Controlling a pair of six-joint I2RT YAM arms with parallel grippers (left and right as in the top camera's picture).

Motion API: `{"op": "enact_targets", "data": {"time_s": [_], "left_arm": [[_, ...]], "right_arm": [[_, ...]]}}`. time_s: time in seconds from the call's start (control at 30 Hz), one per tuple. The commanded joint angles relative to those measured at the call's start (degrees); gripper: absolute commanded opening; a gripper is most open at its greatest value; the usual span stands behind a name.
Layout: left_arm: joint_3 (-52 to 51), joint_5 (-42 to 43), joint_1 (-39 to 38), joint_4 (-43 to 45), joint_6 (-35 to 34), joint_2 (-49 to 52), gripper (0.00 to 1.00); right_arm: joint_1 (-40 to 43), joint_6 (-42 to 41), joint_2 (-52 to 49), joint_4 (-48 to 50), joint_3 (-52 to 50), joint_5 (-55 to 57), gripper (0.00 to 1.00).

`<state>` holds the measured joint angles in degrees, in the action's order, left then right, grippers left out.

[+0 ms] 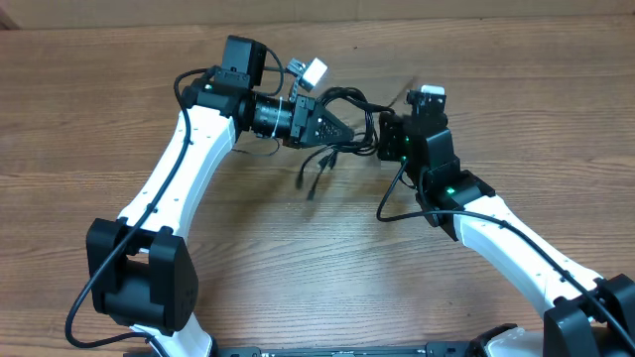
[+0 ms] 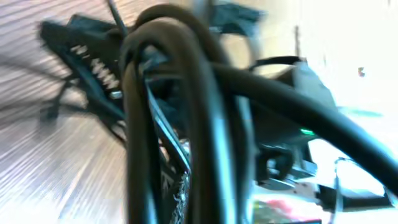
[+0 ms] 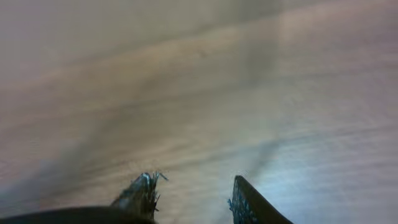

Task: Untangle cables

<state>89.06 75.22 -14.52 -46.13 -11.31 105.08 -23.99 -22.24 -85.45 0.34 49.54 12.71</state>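
left gripper (image 1: 335, 127) points right over the table (image 1: 298, 268), clamped shut on the cables (image 1: 347, 97). The cables bunch between the two grippers at mid-table: a loop arcs over the top, plug ends (image 1: 317, 161) hang below, and their shadow lies on the wood beneath. In the left wrist view the cables fill the frame, blurred. right gripper (image 1: 383, 136) sits just beside the bundle, fingers (image 3: 249, 202) parted, nothing visible between the tips.

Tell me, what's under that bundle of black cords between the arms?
Beneath the cables, only the wooden table shows, with loose ends dangling. The spot directly below the knot is bare wood.
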Motion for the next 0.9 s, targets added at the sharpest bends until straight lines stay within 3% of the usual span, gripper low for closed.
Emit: {"op": "enact_targets", "data": {"time_s": [0.0,0.1,0.37,0.4,0.57,0.87], "left_arm": [[0.68,9.79,2.10,3.15,2.89,-1.27,0.04],[0.68,0.72,4.72,6.14,-2.51,-1.27,0.04],[0.68,-21.88,6.25,5.62,-4.61,-1.27,0.04],[0.68,-24.87,6.25,5.62,-4.66,-1.27,0.04],[0.68,-40.19,6.19,5.40,-11.61,-1.27,0.04],[0.68,-49.07,6.25,3.48,-21.44,-1.27,0.04]], "right_arm": [[1.25,0.26,-0.46,-4.92,-0.02,5.27,0.37],[1.22,0.26,-0.46,-9.22,-0.02,5.27,0.37],[1.25,0.24,-0.46,-13.53,-0.02,6.16,0.39],[1.25,0.20,-0.46,-14.62,-0.02,6.12,0.49],[1.22,-0.44,-0.46,-16.17,-0.02,6.05,0.51],[1.22,-1.90,-0.46,-23.12,-0.02,3.52,0.63]]}}
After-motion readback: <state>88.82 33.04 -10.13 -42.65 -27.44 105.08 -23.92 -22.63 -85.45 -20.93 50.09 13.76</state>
